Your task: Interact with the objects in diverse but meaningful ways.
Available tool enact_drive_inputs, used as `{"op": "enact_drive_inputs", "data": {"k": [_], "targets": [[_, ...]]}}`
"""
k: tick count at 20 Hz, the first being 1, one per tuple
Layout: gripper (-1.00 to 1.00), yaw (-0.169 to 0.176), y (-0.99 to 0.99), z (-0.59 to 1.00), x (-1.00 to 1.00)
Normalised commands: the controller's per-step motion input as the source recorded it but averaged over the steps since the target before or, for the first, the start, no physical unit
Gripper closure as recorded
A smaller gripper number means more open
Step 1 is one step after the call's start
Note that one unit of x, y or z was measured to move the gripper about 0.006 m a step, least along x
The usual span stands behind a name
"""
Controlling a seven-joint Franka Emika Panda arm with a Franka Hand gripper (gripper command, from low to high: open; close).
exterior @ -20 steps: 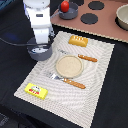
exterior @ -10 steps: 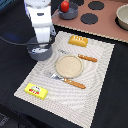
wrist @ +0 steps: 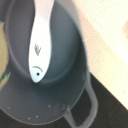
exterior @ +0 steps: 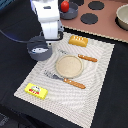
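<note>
The dark grey two-handled pot (exterior: 31, 44) sits at the mat's far corner on the exterior view's left, with the white-blue fish (exterior: 37, 50) lying inside it. In the wrist view the fish (wrist: 40, 42) stretches across the pot's (wrist: 60, 100) floor and one handle shows. My gripper (exterior: 50, 37) hangs just above the pot's rim, and its fingers are too blurred to read. The red tomato (exterior: 65, 6) rests in a grey pan (exterior: 73, 12) behind the arm. On the mat lie the orange ridged biscuit block (exterior: 78, 40) and the yellow red-marked packet (exterior: 36, 90).
A tan plate (exterior: 69, 65) sits mid-mat between an orange-handled knife (exterior: 83, 57) and a fork (exterior: 66, 80). Behind the mat, a brown toy stove carries dark burners (exterior: 90, 19) and a cream bowl (exterior: 122, 16) at the exterior view's right.
My arm has risen and shifted toward the exterior view's right, uncovering the pot. The fish stays in the pot.
</note>
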Motion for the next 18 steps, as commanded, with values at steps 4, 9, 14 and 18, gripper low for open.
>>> {"op": "enact_drive_inputs", "data": {"k": [4,9,14,18], "targets": [[-1.0,-0.066,-0.41,0.42,0.75],[-1.0,-0.022,-0.78,0.23,0.48],[-1.0,-0.002,-0.89,0.04,0.27],[-1.0,-0.006,-0.88,0.02,0.25]]}}
